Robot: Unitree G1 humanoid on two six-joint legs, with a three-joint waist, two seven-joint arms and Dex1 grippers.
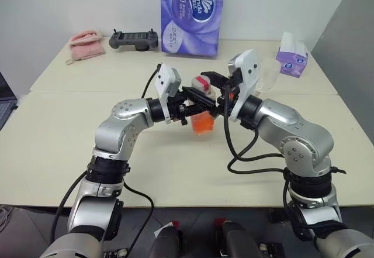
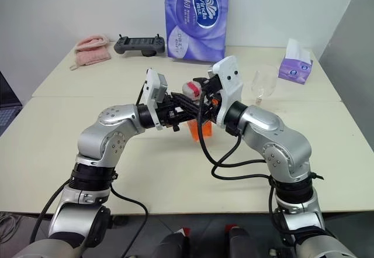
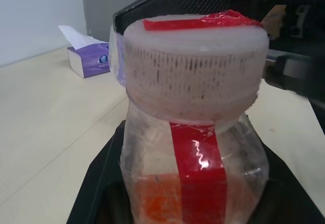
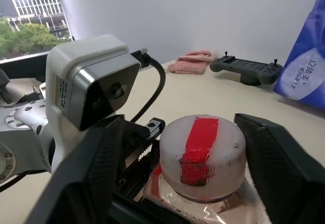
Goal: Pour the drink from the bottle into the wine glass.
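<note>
The bottle point(image 1: 200, 116) hangs upright above the table point(image 1: 70, 129), a little orange-red drink point(image 3: 157, 203) in its bottom. My left gripper point(image 1: 193, 103) is shut on its body from the left. A strip of red tape runs over the whitish cap point(image 4: 203, 153). My right gripper point(image 4: 188, 127) reaches in from the right and straddles that cap, one black finger on each side with narrow gaps, so it is open. The wine glass point(image 2: 264, 82) stands on the table behind my right wrist, towards the right.
A tall purple tissue pack point(image 1: 193, 15), a dark game controller point(image 1: 134, 38) and a pink cloth point(image 1: 86, 43) lie along the table's far edge. A small purple tissue box point(image 1: 292, 56) sits far right. A laptop edge point(image 1: 4, 103) shows at left.
</note>
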